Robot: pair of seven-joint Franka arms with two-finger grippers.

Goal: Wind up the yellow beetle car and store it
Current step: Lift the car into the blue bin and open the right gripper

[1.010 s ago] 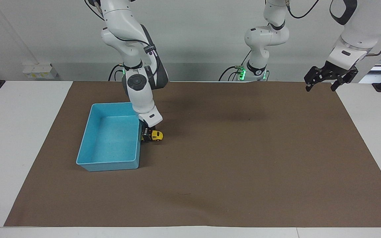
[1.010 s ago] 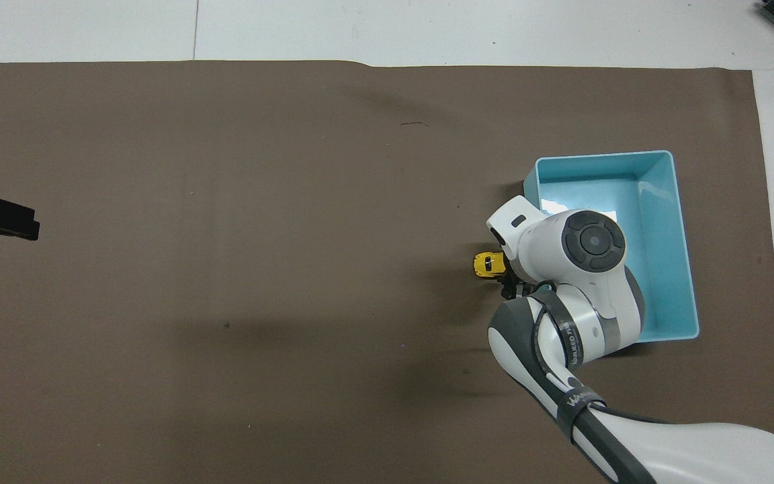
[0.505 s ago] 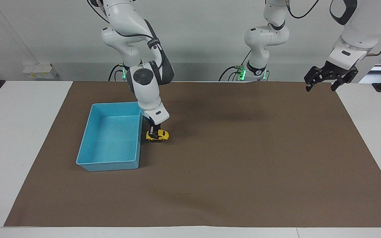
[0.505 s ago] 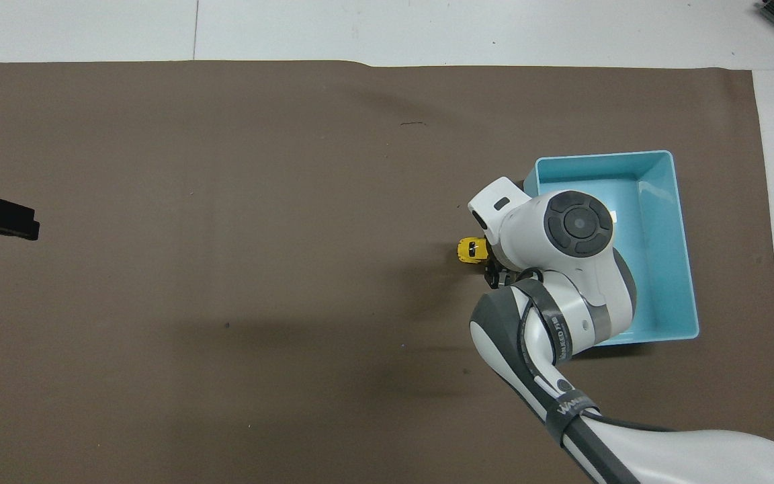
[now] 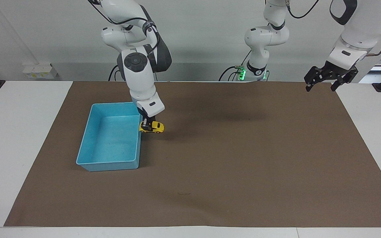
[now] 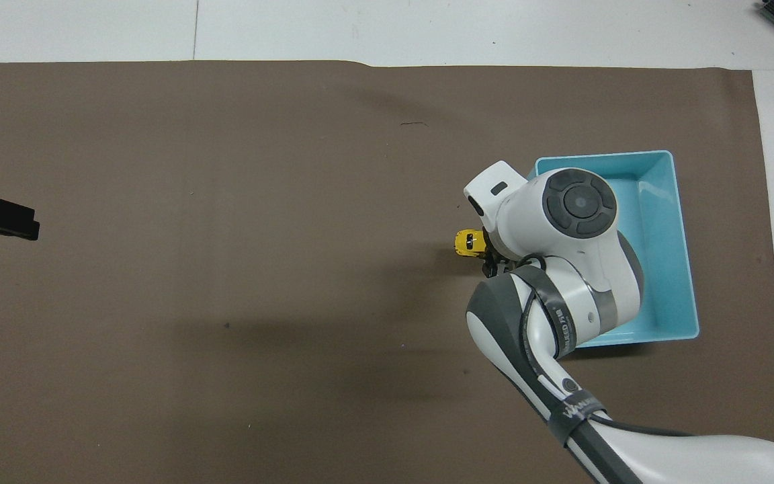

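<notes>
Our right gripper (image 5: 149, 125) pinches the yellow beetle car (image 5: 152, 127), lifted well off the mat (image 5: 230, 158) beside the blue bin (image 5: 88, 142). Our left gripper (image 5: 331, 79) waits, fingers spread, over the mat's side edge.

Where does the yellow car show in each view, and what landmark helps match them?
Facing view: car left of centre, held by the right gripper by the bin's rim.
Overhead view: car right of centre, partly under the right arm.
Shared landmark: the blue bin.
</notes>
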